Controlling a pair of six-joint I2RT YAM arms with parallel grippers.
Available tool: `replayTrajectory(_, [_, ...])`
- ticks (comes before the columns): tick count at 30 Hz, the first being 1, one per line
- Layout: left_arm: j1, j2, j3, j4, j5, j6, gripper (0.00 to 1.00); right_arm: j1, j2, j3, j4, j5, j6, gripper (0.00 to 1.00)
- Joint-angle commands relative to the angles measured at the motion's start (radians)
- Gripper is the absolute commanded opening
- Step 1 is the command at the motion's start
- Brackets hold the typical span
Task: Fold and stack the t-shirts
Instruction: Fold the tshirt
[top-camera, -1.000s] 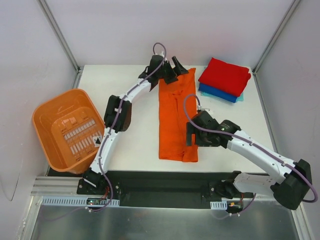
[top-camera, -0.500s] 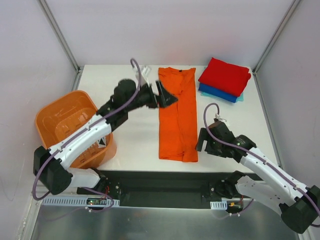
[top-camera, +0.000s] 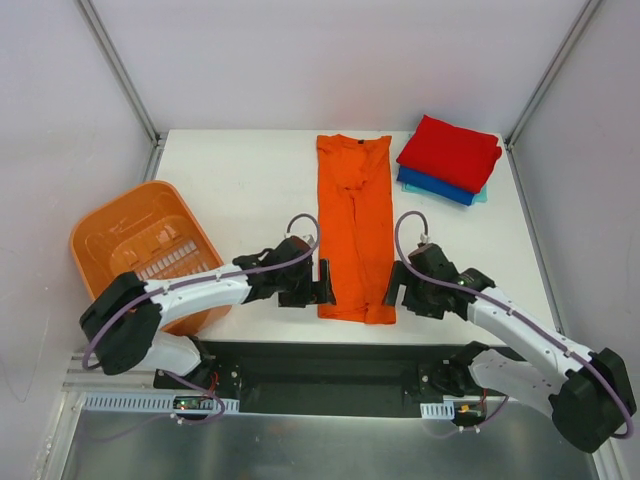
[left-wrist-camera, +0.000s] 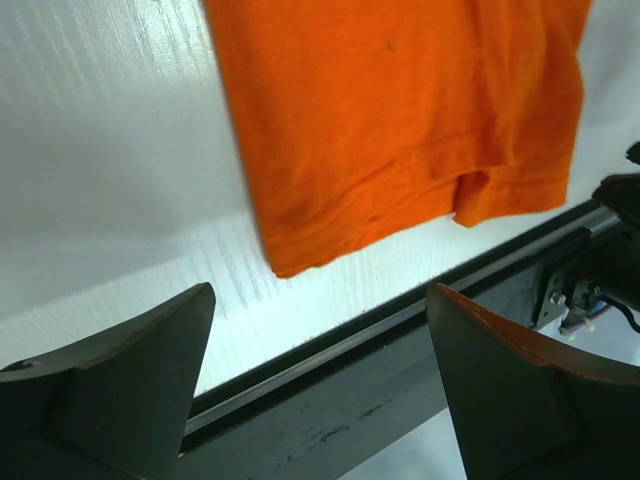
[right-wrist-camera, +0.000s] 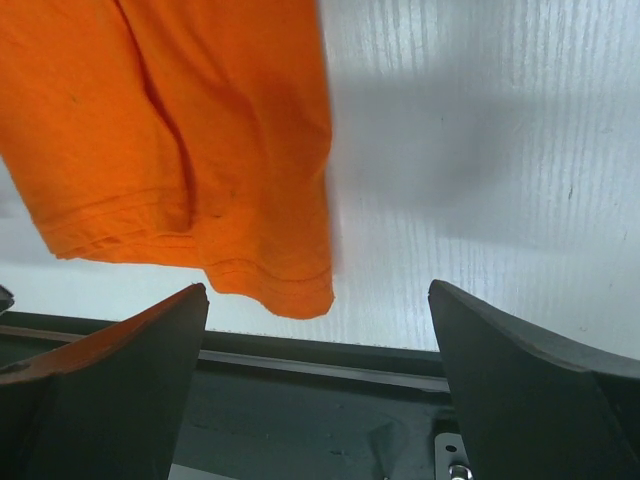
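The bright orange t-shirt (top-camera: 353, 225) lies as a long narrow strip down the middle of the white table (top-camera: 250, 190), collar at the far end, hem at the near edge. Folded red (top-camera: 450, 150), blue (top-camera: 435, 187) and pale teal (top-camera: 483, 195) t-shirts are stacked at the back right. My left gripper (top-camera: 324, 283) is open beside the hem's left corner (left-wrist-camera: 285, 262), holding nothing. My right gripper (top-camera: 391, 292) is open beside the hem's right corner (right-wrist-camera: 305, 295), also empty. In both wrist views the cloth lies beyond the fingertips, not between them.
An orange slotted plastic basket (top-camera: 140, 255) sits at the table's left edge, against my left arm. The black front rail (top-camera: 330, 360) runs just below the shirt's hem.
My left arm let go of the collar end and swung back to the near hem's left corner. The right gripper shifted a little near the hem's right corner. The basket turned slightly.
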Motion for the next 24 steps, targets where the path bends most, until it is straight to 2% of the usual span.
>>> replayTrajectory(1, [-0.023, 0.119, 0.076, -0.026, -0.008, -0.028, 0.84, -0.006, 0.044, -0.019, 0.078, -0.060, 0.025, 0.97])
replayTrajectory(5, [-0.032, 0.228, 0.117, -0.030, -0.005, -0.034, 0.75, -0.011, 0.093, -0.028, 0.101, -0.085, 0.028, 0.97])
replayTrajectory(8, [-0.034, 0.265, 0.136, -0.035, 0.018, -0.031, 0.63, -0.011, 0.115, -0.030, 0.107, -0.088, 0.025, 0.97])
replayTrajectory(9, [-0.034, 0.267, 0.136, -0.036, 0.021, -0.031, 0.56, -0.013, 0.121, -0.033, 0.110, -0.088, 0.025, 0.97])
replayTrajectory(12, [-0.034, 0.253, 0.119, -0.042, 0.026, -0.034, 0.45, -0.013, 0.139, -0.039, 0.121, -0.096, 0.025, 0.97])
replayTrajectory(15, [-0.037, 0.227, 0.087, -0.049, 0.018, -0.036, 0.45, -0.019, 0.156, -0.043, 0.133, -0.100, 0.030, 0.97])
replayTrajectory(24, [-0.039, 0.248, 0.083, -0.079, 0.027, -0.011, 0.29, -0.022, 0.208, -0.036, 0.165, -0.133, 0.025, 0.99])
